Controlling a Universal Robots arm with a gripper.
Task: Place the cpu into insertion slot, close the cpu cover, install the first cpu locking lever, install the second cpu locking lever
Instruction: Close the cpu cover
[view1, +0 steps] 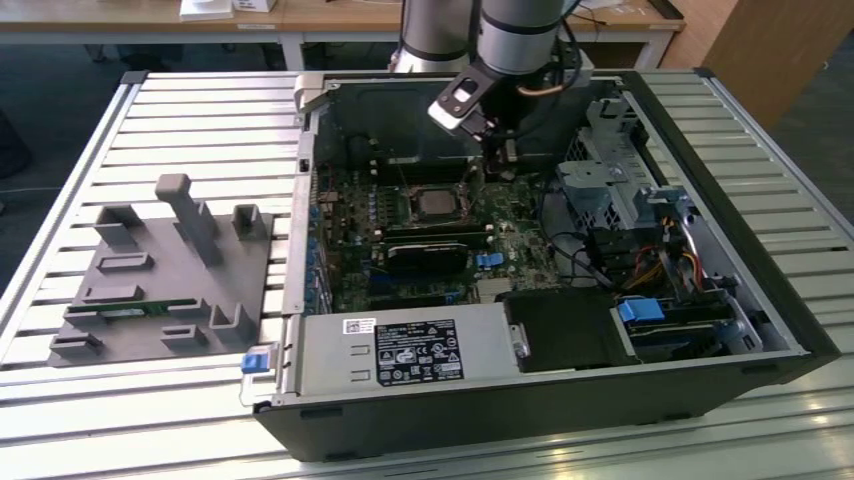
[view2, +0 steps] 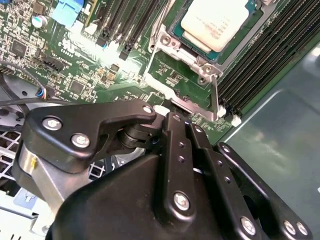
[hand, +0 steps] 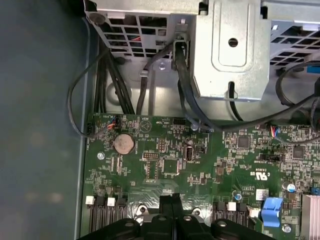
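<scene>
Presently, arm reaching down into open black tower computer case (view1: 534, 410), which lies on its side on the slatted metal table (view1: 200, 110).

- Black two-finger gripper (view1: 501, 160) low over the green motherboard (hand: 165, 150), toward the far wall of the case and to the exterior view's right of the socket.
- First wrist view: gripper (hand: 172, 200) with fingertips drawn together, a thin seam between them and nothing seen held.
- Second wrist view: gripper (view2: 167, 116) tips just beside one corner of the socket; whether they touch its metal cannot be told.
- Small flat square cpu (view2: 217, 22) with a dull silvery-beige top is seated flat inside the square, metal-rimmed insertion slot (view2: 170, 42).
- Thin silver metal lever rod (view2: 216, 97) runs along the slot's side nearest the gripper.
- Long black memory slots (view2: 260, 55) flank the socket.
- Round silver coin battery (hand: 123, 144), blue plastic connector (hand: 271, 210) and black cables (hand: 187, 90) elsewhere on the board.
- Grey moulded fixture tray (view1: 167, 270) sits on the table at the exterior view's left, well apart from the case.
</scene>
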